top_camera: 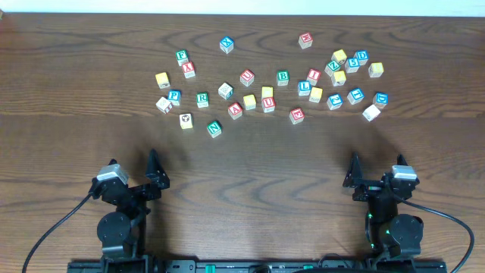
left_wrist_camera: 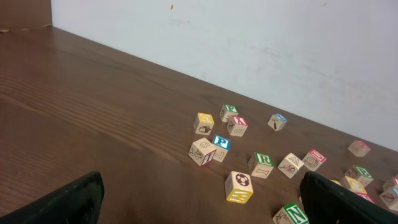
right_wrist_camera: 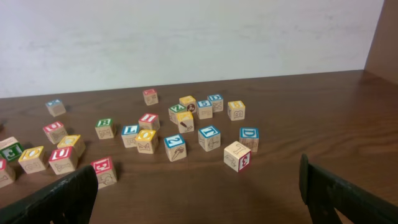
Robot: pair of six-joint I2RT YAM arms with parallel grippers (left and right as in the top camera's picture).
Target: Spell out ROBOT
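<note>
Over the table (top_camera: 68, 152), seen from above, my left gripper (top_camera: 155, 170) and right gripper (top_camera: 353, 171) sit at the near edge, both with fingers spread wide and holding nothing. The cubes lie scattered in a band toward the far side, well apart from either gripper. The green R cube (top_camera: 202, 98) is straight out from my left gripper and a little toward the middle, so my left arm is clearly the nearer one for it. The green B cube (top_camera: 283, 76) lies farther back and closer to my right gripper, inward of it. Yellow-topped cubes lie in both halves, and from here I cannot read which blue cube carries the T.

At my left wrist, the left gripper (left_wrist_camera: 200, 183) frames the scene, its two dark fingers far apart at the bottom corners. The green R cube (left_wrist_camera: 262, 165) stands ahead and right of centre, slightly turned to me. A cube with a ball picture (left_wrist_camera: 239, 186) sits just nearer, and there are gaps around the R. A cube has no long axis, so I judge the reach turns on squaring my fingers to two of its flat sides.

At my right wrist, the right gripper (right_wrist_camera: 198, 168) is equally wide and empty. The green B cube (right_wrist_camera: 104, 127) sits ahead and to the left, with a red-topped cube (right_wrist_camera: 55, 132) near it on its left.
</note>
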